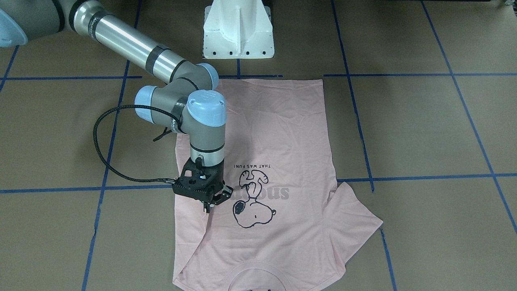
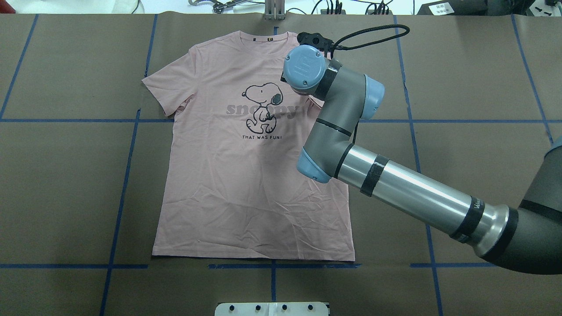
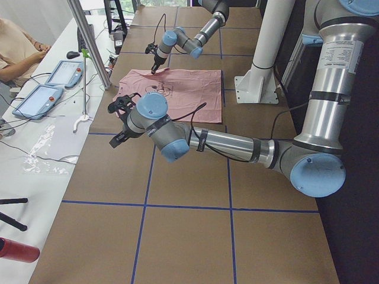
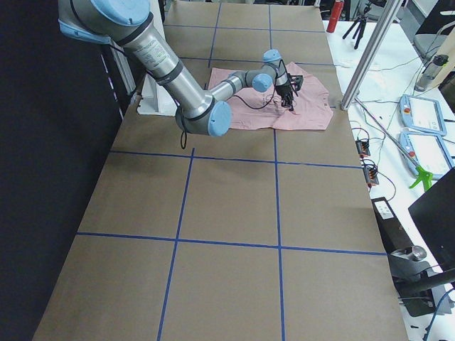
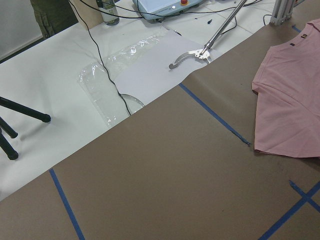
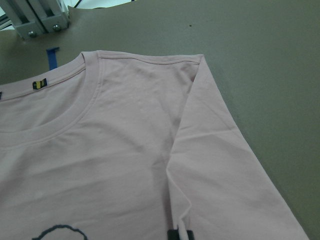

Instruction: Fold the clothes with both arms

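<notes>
Our right silver-grey tubular arm (image 2: 408, 188) reaches forward with the wrist bent down. Its black two-finger right tool (image 1: 210, 205) points downward, jaws seemingly together. Our left silver-grey tubular arm (image 3: 225, 142) stretches out well above the table; its black left tool (image 3: 116, 125) is empty, but we cannot tell whether its jaws are open.

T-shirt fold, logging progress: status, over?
Right hand low over T-shirt, jaws closed. Left hand off the cloth, empty, jaws unclear. T-shirt flat, print up. No obstruction seen.
</notes>
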`<state>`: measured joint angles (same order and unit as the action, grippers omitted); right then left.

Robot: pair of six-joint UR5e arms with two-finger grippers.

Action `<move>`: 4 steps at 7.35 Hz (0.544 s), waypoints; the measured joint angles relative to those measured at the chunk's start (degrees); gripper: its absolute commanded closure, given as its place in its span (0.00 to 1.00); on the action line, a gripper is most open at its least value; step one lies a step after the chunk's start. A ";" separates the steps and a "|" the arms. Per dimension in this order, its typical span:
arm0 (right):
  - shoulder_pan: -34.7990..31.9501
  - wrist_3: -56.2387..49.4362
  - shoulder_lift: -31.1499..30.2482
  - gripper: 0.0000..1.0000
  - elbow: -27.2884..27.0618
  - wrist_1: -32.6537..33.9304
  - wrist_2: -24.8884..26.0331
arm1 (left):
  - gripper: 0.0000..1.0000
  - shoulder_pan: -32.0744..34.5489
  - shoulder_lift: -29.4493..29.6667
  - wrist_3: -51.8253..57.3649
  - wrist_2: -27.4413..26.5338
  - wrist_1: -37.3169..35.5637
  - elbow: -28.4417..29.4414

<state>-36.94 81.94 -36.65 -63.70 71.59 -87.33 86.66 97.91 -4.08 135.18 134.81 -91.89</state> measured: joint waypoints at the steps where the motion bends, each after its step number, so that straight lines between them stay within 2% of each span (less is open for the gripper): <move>1: 0.13 0.07 0.75 0.59 0.95 -0.04 0.17 | 0.00 0.00 0.00 0.02 0.00 -0.04 0.08; 2: 0.15 0.16 1.42 0.02 1.95 -0.10 0.39 | 0.00 0.00 0.00 0.03 0.00 -0.06 0.14; 4: -0.23 -0.04 1.95 0.01 2.86 -0.06 0.89 | 0.00 -0.06 -0.12 0.06 0.02 -0.05 0.16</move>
<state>-37.17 81.90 -34.70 -60.84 71.53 -86.44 86.60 97.79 -4.03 135.19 134.75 -91.73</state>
